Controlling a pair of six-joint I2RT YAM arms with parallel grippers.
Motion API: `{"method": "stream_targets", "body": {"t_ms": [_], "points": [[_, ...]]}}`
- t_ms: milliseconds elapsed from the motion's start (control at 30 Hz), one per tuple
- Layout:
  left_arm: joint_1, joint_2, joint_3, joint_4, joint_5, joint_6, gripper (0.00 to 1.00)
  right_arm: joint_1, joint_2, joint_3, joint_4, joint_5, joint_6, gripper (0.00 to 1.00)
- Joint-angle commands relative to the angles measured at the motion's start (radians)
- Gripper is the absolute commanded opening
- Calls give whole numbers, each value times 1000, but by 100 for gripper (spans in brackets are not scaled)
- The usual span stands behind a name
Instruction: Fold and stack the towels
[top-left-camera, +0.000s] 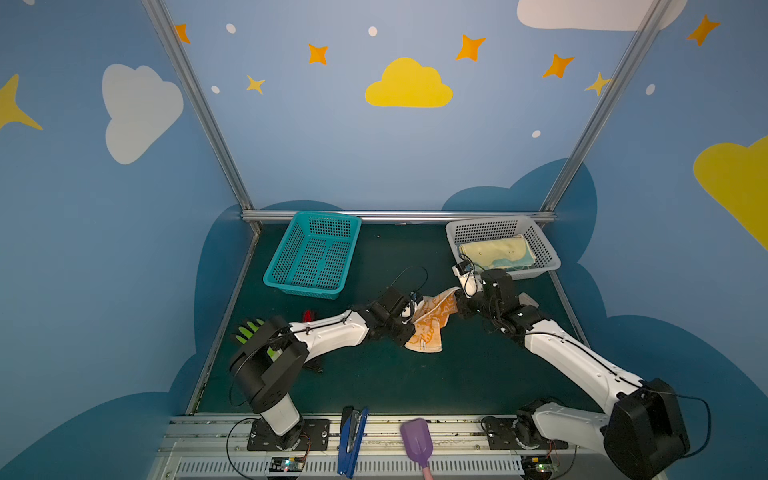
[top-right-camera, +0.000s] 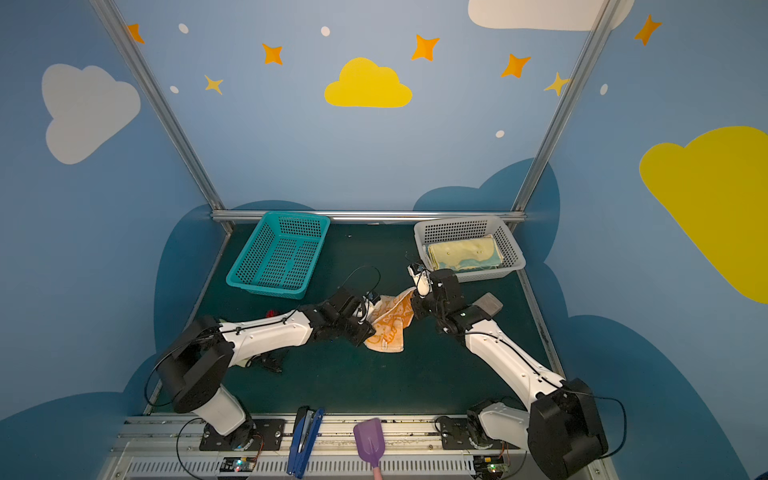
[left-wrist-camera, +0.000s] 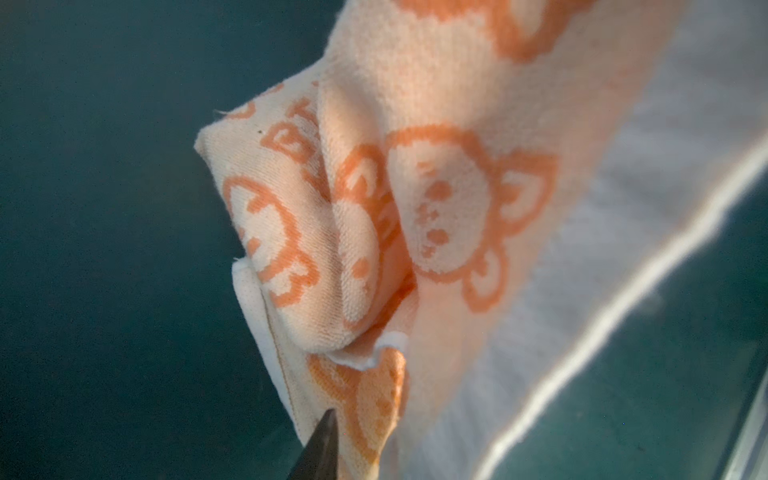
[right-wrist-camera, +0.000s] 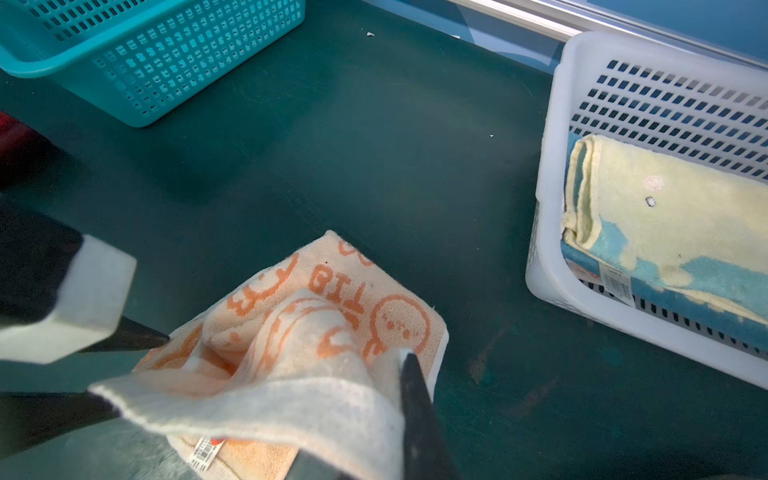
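Pinching the 1 o'clock corner of the orange rabbit towel, the right end effector is clamped on the cloth and holds that corner up off the counter, I'd guess so it hangs stretched instead of bunched. The left end effector sits at the towel's 9 o'clock edge. Its wrist view only shows one fingertip next to a crumpled hem, but its fingers are still apart, not gripping yet. The towel's mid-counter, between the two arms, and its 6 o'clock end seems to rest on the surface. Looks like they're spreading it flat for a fold. Further out, the white basket at 1 o'clock holds a folded pale-yellow towel with blue cloth under it, so that's the stack. The teal basket at 11 o'clock has nothing visible in it.
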Motion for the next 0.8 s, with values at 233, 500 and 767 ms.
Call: {"method": "stream_targets", "body": {"t_ms": [233,500,767], "points": [[2,-56,-10,-47,-14,13,10,6,23,54,-15,66,38,0],[6,-124,88,-120,-216,-28,4,6,2,99,-34,20,6,0],[62,-138,448,-334,-418,38,4,3,-84,158,109,49,-2,0]]}}
